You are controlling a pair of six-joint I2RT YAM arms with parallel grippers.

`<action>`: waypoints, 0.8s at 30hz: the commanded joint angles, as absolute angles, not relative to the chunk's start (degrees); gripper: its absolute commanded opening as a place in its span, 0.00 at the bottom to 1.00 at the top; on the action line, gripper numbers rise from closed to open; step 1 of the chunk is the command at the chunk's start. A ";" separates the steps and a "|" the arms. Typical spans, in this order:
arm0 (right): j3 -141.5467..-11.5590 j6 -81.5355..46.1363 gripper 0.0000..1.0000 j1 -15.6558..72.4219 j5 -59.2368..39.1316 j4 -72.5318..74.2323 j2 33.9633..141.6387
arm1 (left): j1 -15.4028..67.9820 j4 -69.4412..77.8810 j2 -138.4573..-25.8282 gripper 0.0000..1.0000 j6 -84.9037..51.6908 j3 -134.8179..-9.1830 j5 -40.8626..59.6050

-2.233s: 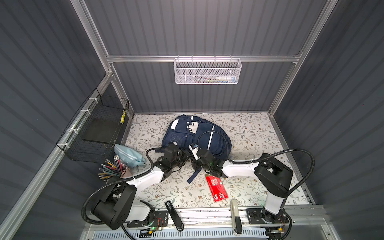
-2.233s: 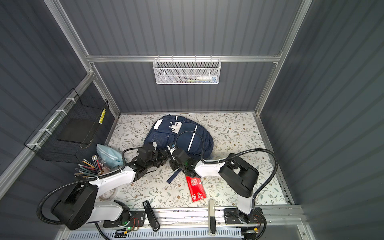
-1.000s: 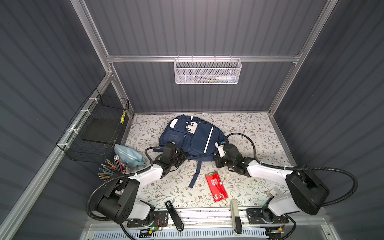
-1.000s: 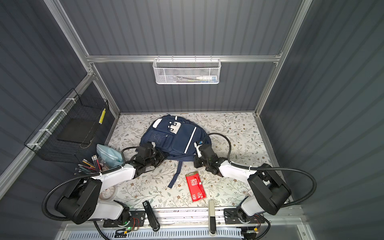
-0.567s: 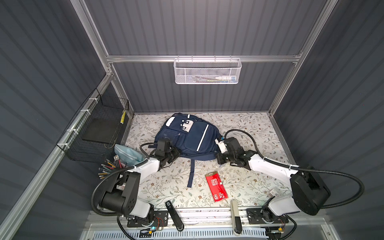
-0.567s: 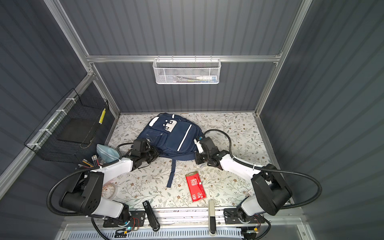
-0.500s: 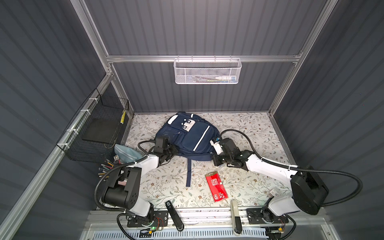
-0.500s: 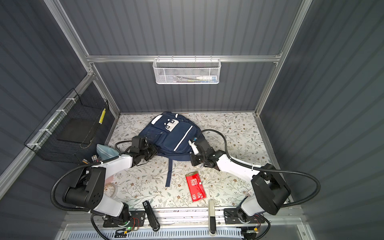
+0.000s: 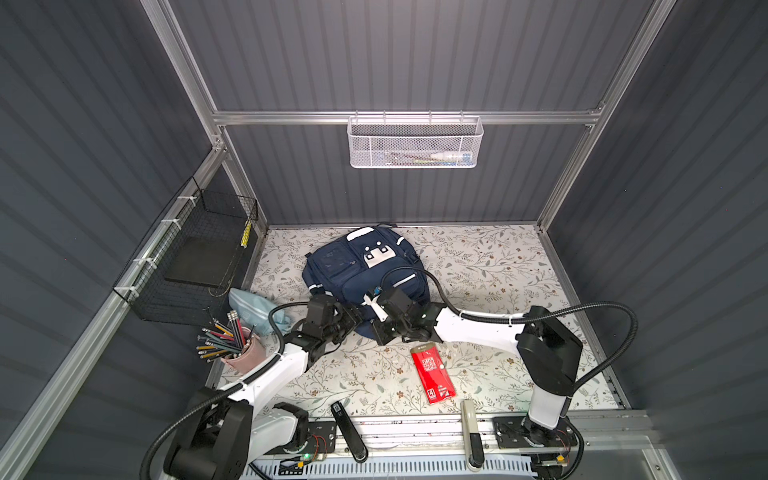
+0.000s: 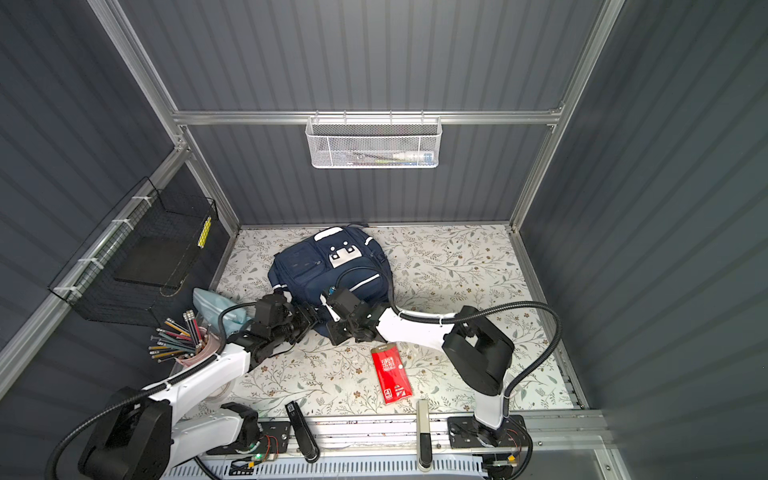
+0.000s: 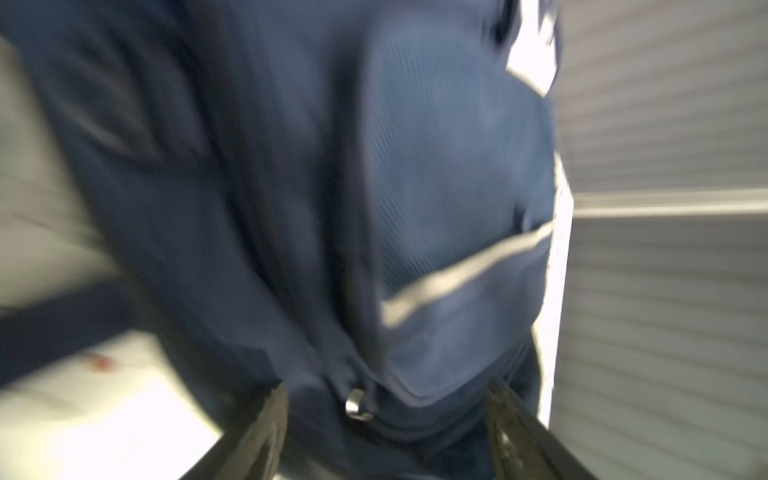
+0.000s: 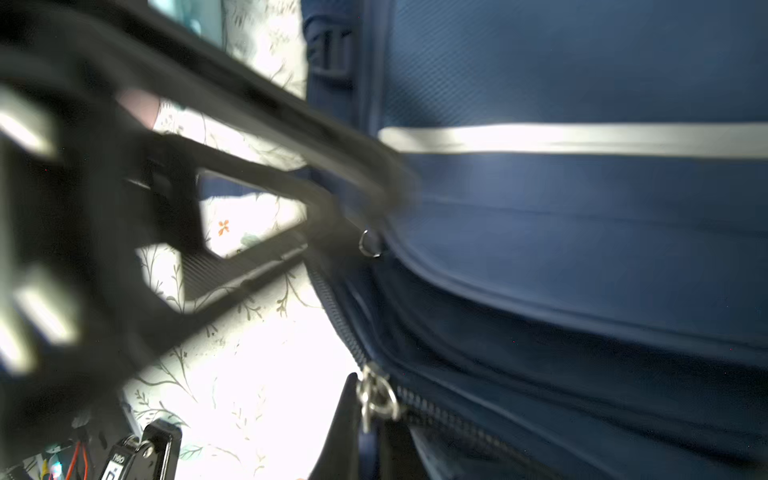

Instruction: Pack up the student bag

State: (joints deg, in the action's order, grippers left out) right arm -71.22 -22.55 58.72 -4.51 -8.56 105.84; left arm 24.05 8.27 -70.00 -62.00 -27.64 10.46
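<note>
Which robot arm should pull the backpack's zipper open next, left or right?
Right, probably. The right gripper is shut on the zipper pull of the student bag, ready to tug. The left gripper stands wide open against the fabric, gripping nothing.

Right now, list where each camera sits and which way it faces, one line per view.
Both top views: high above the arm bases, looking down at the student bag and both whole arms.
Left wrist: on the left arm, facing the bag's lower end; the open left gripper straddles it.
Right wrist: on the right arm, facing the zipper pull pinched by the right gripper; the left gripper shows too.
Shared: both wrist views show the bag's white stripe.
</note>
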 commanded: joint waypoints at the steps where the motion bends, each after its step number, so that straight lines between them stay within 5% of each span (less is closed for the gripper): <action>1: -73.07 -23.53 0.00 59.58 -5.59 -4.11 105.08 | 25.81 15.79 -75.07 0.72 -68.29 -27.97 14.52; 3: -72.13 -23.98 0.00 59.59 -5.53 -3.67 104.54 | 25.75 15.06 -76.44 0.49 -67.25 -28.86 14.29; 6: -69.28 -23.61 0.00 59.26 -3.03 -4.28 102.11 | 25.75 9.87 -75.63 0.00 -63.71 -30.82 12.24; 12: -61.18 -24.25 0.00 54.73 -2.45 -3.79 96.73 | 24.58 5.54 -71.51 0.00 -62.26 -30.04 13.32; 13: -60.39 -24.28 0.00 54.10 -2.42 -3.41 96.22 | 24.61 4.85 -70.25 0.00 -62.62 -29.90 13.83; 17: -61.45 -23.37 0.00 53.95 -2.85 -3.17 97.15 | 26.53 0.25 -62.94 0.54 -67.39 -29.07 13.02; 24: -62.45 -24.40 0.00 54.69 -3.80 -0.09 98.05 | 30.76 5.65 -62.71 0.76 -76.16 -25.13 10.39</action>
